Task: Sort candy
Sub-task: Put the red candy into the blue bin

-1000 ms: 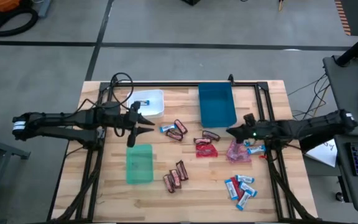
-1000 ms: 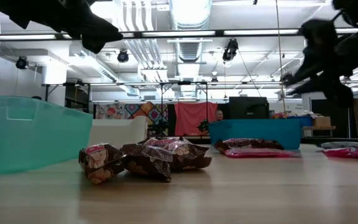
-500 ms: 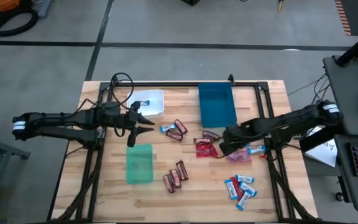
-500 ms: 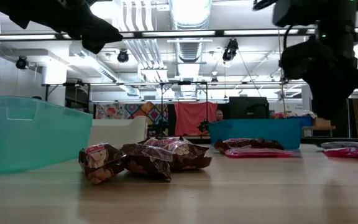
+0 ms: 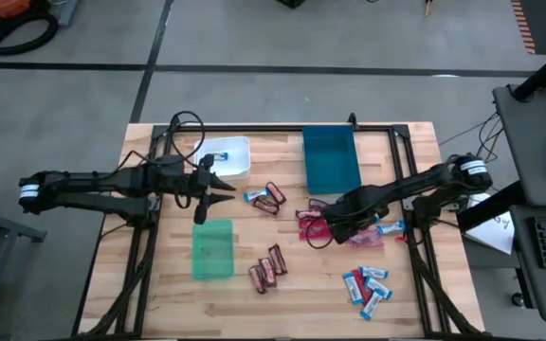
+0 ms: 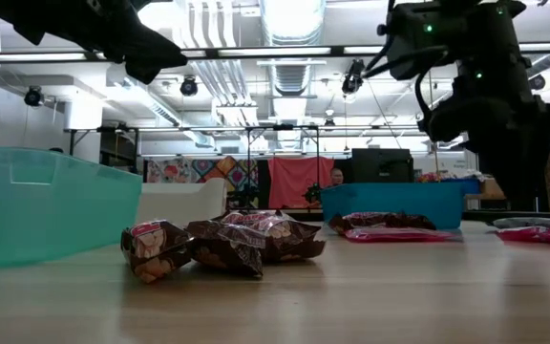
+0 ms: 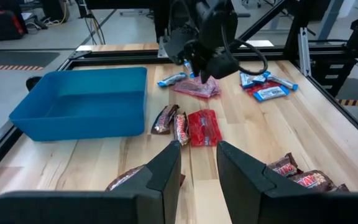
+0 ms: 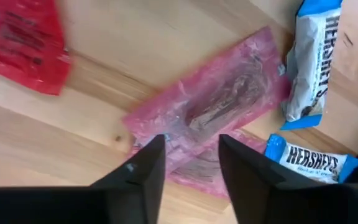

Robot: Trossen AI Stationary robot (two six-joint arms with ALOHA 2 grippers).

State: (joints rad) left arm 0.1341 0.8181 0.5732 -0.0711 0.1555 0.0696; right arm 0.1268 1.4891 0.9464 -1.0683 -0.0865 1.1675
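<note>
Candy lies scattered on the wooden table: brown bars (image 5: 267, 268), blue-and-white bars (image 5: 368, 284), red packets (image 5: 313, 225) and pink crinkly packets (image 8: 210, 106). My right gripper (image 8: 191, 167) points down, open, just above the pink packets, with a blue-and-white bar (image 8: 316, 56) beside them. It also shows in the high view (image 5: 335, 225) and far off in the left wrist view (image 7: 205, 65). My left gripper (image 7: 197, 163) waits open and empty in the air at the table's left (image 5: 218, 194).
A white bin (image 5: 227, 156) stands at the far left, a blue bin (image 5: 331, 159) at the far middle and a green bin (image 5: 212, 249) near the left. More brown bars (image 5: 271, 197) lie between the bins. A black frame (image 5: 387, 133) edges the table.
My right gripper has swung from nearly level to pointing straight down. It has shifted down and toward the table's near side and now stands over the pink packets. No candy has moved.
</note>
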